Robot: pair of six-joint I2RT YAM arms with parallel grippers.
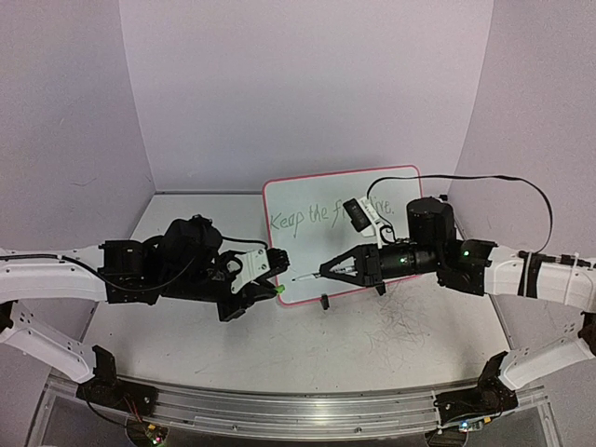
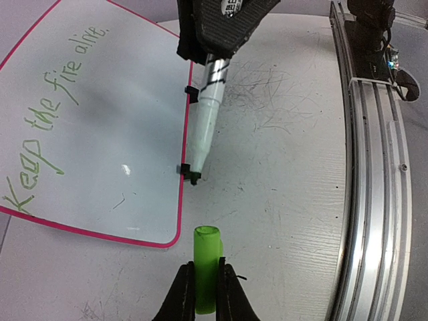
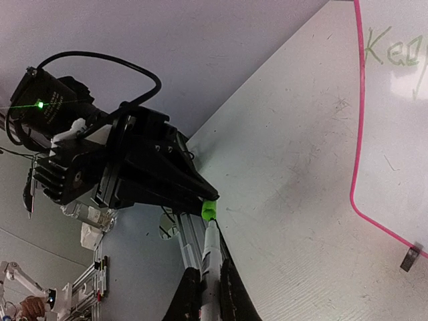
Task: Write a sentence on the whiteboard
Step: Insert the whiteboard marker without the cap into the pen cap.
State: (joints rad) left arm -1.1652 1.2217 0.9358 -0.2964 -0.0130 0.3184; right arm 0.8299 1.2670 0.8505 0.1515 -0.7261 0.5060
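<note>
- the sentence (image 1: pixel 300 219): green handwriting, "Keep the fire alive." readable in full in the left wrist view (image 2: pixel 57 107). From the top the middle of it is hidden behind the right arm's hardware.
- It runs along the far part of the whiteboard (image 1: pixel 312 256).
- whiteboard: lies flat on the table (image 1: pixel 410 321), mid-table between the two arms, red-pink rim, slightly turned. The near half is blank.
- black clip foot (image 1: pixel 324 302) sits on the board's near edge.
- marker (image 1: pixel 307 276): white barrel, over the board's near edge, tip pointing at the left arm.
- right gripper (image 1: pixel 330 271): closed on the marker barrel, fingers either side of it in its own wrist view (image 3: pixel 210 284).
- green cap (image 2: pixel 206 267): open end faces the marker tip. A small gap shows in the left wrist view; in the right wrist view I cannot tell whether they touch.
- left gripper (image 2: pixel 206 284): clamped on the green cap, just off the board's near left corner.
- table: white, with thin dark scribbles in front of the board's near edge, toward its right end.
- metal rail (image 1: pixel 298 410) runs along the near edge and carries the arm bases.
</note>
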